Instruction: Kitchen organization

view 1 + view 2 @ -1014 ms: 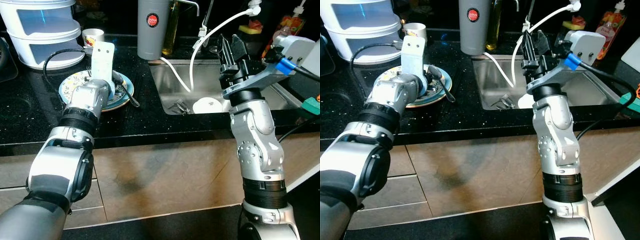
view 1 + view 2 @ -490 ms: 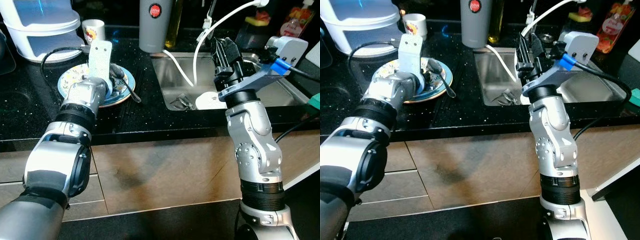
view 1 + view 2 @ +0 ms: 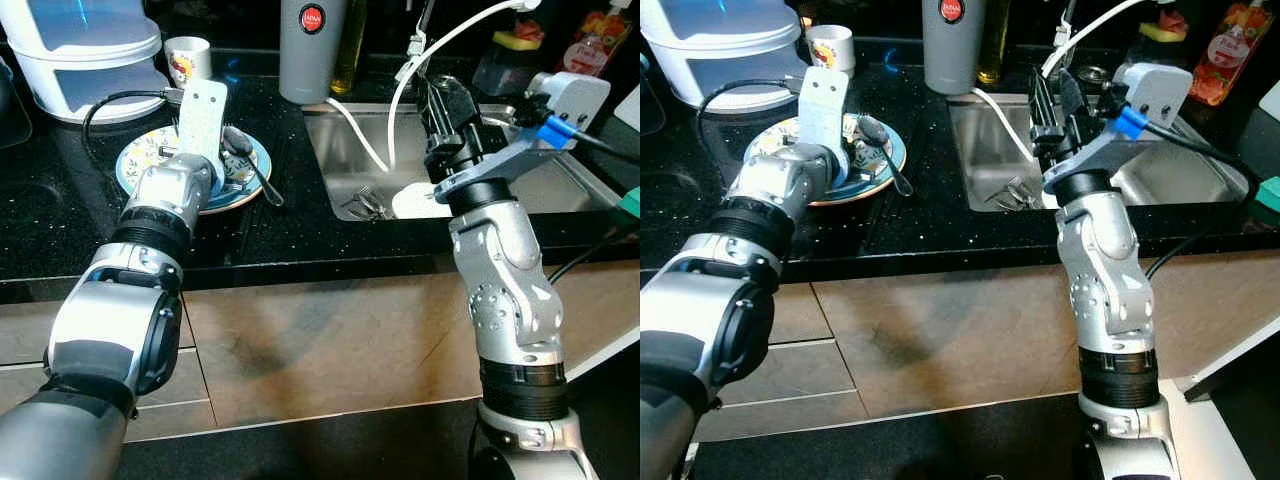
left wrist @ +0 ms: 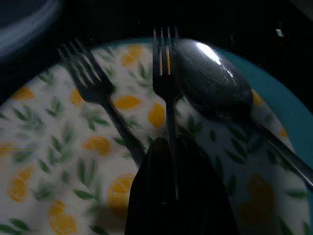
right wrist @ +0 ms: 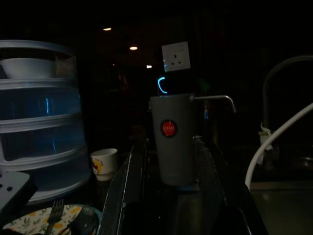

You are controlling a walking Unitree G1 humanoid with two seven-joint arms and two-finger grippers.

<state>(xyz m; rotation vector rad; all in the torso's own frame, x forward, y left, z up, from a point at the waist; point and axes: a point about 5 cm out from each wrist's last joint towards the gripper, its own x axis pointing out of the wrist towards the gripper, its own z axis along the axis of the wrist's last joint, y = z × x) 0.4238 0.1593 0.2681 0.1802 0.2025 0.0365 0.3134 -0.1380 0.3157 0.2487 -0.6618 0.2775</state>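
Black fingers of our left gripper clench a fork over the lemon-patterned plate.
Our right gripper hovers spread above the sink.

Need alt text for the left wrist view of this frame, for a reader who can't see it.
The left hand is closed on the handle of a fork over a lemon-patterned plate with a teal rim. A large spoon lies against the fork, and a second fork rests apart on the plate; the surroundings are dark.

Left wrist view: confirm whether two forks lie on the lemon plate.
Yes: one fork and a second fork lie on the lemon plate, beside a spoon.
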